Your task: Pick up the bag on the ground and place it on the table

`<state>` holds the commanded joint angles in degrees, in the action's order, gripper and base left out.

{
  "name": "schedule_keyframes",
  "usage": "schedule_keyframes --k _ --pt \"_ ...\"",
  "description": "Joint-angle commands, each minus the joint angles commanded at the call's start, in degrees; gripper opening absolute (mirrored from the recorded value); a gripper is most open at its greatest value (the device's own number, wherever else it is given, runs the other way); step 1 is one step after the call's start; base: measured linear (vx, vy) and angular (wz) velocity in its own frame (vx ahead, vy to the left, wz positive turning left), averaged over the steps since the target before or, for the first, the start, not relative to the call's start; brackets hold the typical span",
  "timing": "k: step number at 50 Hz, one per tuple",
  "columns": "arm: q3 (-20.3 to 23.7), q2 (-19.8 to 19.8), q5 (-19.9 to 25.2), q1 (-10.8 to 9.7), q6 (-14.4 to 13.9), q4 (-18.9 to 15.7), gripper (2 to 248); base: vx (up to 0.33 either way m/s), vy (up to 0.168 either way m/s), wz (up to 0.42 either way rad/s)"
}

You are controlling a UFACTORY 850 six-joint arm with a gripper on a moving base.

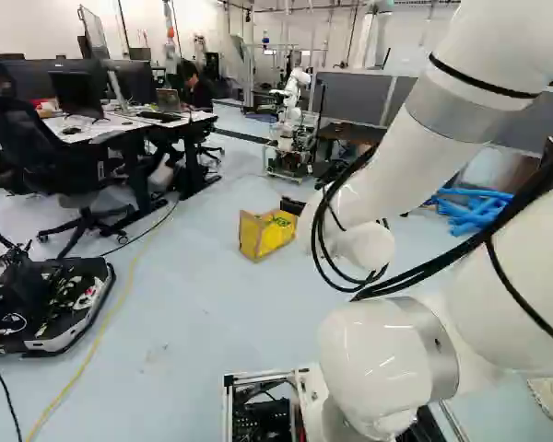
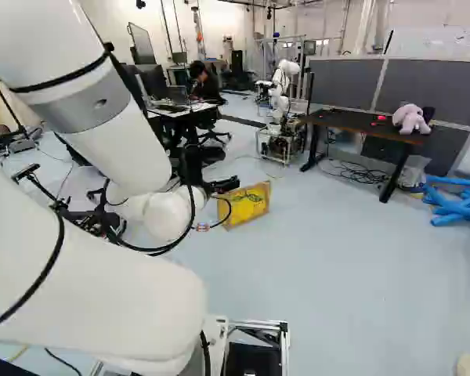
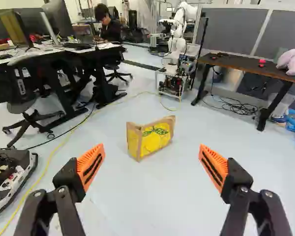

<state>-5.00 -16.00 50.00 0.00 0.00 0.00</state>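
While facing the yellow bag on the pale floor, holds gripper spread wide; hovers well apart from it. Views the dark table beyond.

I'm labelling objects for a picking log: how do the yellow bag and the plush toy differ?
The bag stands on the floor; the toy rests on the dark table.
The bag is yellow and brown with green print; the toy is pale pink.
The bag is angular; the toy is rounded.
Both are outside the open claw's grip.
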Motion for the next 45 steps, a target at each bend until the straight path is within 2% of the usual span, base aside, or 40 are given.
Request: schedule_keyframes --k 45 --pt "0.0 0.0 0.0 0.0 0.0 0.0 247 0.006 0.0 -0.003"
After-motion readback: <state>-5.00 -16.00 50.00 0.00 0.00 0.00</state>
